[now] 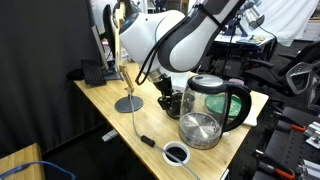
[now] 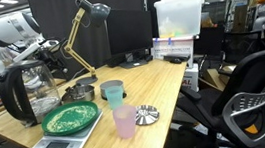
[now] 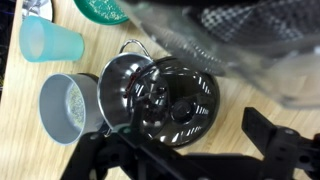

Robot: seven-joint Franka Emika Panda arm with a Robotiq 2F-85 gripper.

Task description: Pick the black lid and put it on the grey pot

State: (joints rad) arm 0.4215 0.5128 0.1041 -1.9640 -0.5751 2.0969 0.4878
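Observation:
In the wrist view the black lid point(image 3: 172, 100), glossy with a round knob, overlaps the right side of the small grey pot point(image 3: 122, 82); the pot's shiny inside shows to the lid's left. I cannot tell whether the lid rests on the rim or leans against it. My gripper point(image 3: 185, 150) is open, its dark fingers spread wide on either side below the lid, holding nothing. In both exterior views the gripper point(image 1: 165, 99) point(image 2: 55, 63) hangs just above the pot point(image 2: 77, 91), next to the glass kettle.
The tall glass kettle point(image 1: 216, 99) point(image 2: 19, 92) stands close beside the pot. A grey cup point(image 3: 70, 106), a teal cup point(image 2: 111, 89), a pink cup point(image 2: 124, 121) and a green plate on a scale point(image 2: 70, 118) are nearby. A metal lid point(image 1: 200, 130), a white-rimmed ring point(image 1: 177, 152) and a lamp base point(image 1: 128, 103) share the table.

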